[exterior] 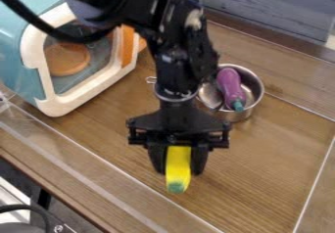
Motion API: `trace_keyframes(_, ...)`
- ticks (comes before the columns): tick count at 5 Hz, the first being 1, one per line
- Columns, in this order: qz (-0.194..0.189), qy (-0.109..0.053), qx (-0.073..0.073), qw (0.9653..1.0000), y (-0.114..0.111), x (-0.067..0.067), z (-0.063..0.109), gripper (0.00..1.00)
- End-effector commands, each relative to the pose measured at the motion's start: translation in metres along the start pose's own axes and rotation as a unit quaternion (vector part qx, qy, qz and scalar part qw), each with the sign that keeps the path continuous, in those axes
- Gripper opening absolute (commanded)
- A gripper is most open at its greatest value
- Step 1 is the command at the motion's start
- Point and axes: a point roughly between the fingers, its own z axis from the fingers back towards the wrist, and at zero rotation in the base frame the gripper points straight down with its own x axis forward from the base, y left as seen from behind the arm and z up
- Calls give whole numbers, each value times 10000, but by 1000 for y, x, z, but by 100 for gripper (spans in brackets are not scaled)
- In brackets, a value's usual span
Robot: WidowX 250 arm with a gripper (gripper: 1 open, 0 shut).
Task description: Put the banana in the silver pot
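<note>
My pincer (pixel 179 162) pointed down and clamped on the banana (pixel 179 168), banana lifted just above the wooden table (pixel 275 149), silver pot (pixel 236 92) behind it, purple eggplant (pixel 230 84) inside the pot

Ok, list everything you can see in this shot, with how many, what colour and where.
banana: one, yellow with a greenish tip, hanging between the gripper's fingers above the table, front centre
silver pot: one, shiny metal, on the table right of the arm
eggplant: one, purple, lying in the silver pot
toy microwave: one, cream and light blue with orange inside, on the table at the left
table: one, brown wood
arm: one, black, reaching down from the upper left
gripper: one, black, pointing down, shut on the banana
</note>
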Motion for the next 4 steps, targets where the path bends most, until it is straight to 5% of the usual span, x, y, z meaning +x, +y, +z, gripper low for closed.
trace_keyframes(1,-274,-223,-112,9993,-7,9,30,0)
trace_keyframes(3,-1121,-348,-180,9929,-18,25,87,0)
trace_keyframes(4,-1222,-452,-240,9912,-24,41,106,0)
